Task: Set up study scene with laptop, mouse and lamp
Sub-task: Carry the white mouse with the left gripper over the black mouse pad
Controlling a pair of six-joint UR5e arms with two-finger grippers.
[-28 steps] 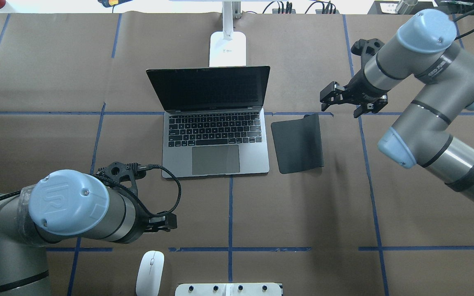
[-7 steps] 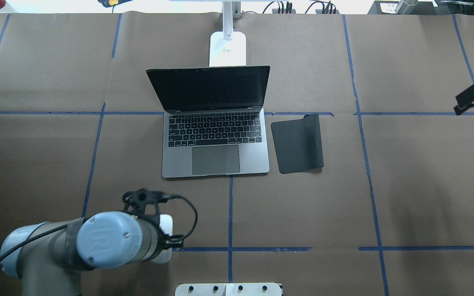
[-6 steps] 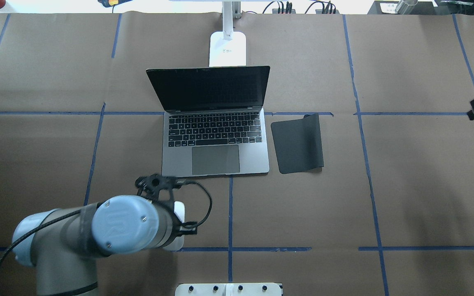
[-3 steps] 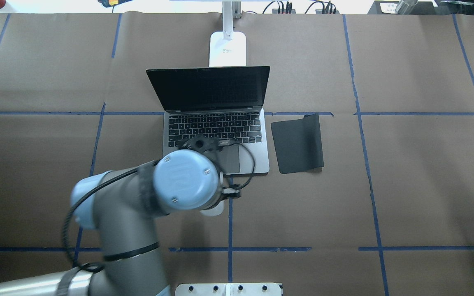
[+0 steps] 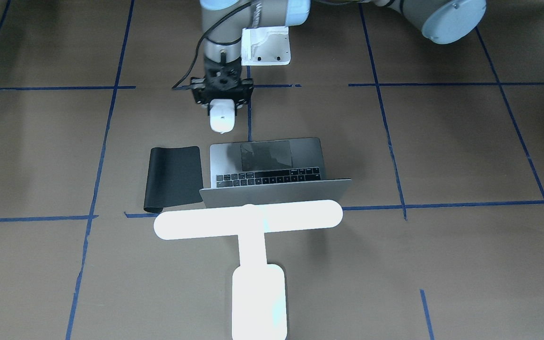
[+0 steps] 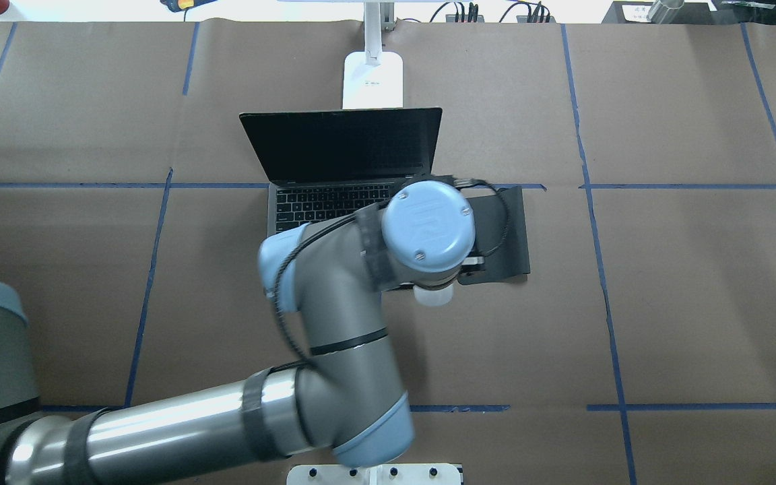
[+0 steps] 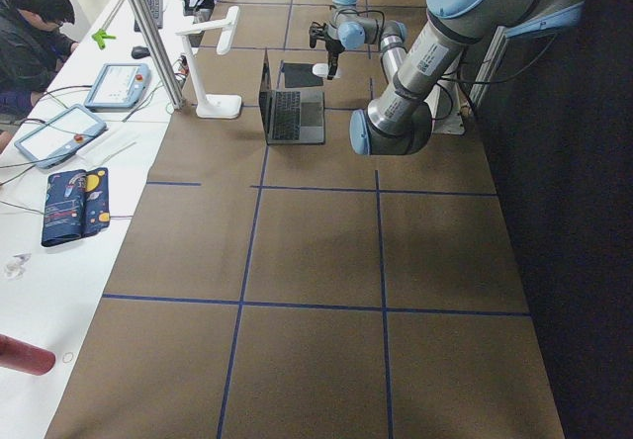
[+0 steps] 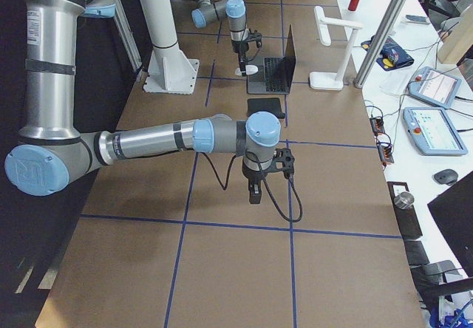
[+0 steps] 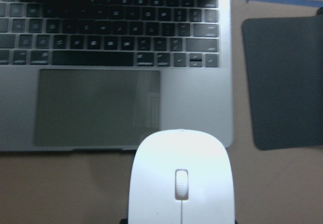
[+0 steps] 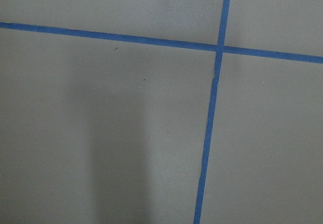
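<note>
My left gripper [image 5: 223,105] is shut on the white mouse [image 5: 221,118] and holds it in the air. In the left wrist view the mouse [image 9: 180,178] hangs over the front right corner of the open grey laptop [image 9: 101,103]. In the overhead view my wrist hides the gripper, and only the mouse's end [image 6: 433,295] shows. The laptop [image 6: 341,145] stands open at mid table. The glowing white lamp [image 5: 248,219] stands behind it, base [image 6: 372,81] on the table. My right gripper [image 8: 255,188] shows only in the exterior right view, well above the table. I cannot tell whether it is open or shut.
A flat black mat [image 6: 506,229] lies just right of the laptop, also in the left wrist view [image 9: 285,77]. The white pedestal plate [image 6: 374,473] sits at the near edge. Blue tape lines cross the brown table cover [image 10: 151,133].
My left arm took the mouse from the near-left of the table and carried it right and forward to the laptop's right front corner. My right arm drew back out of the overhead view.
</note>
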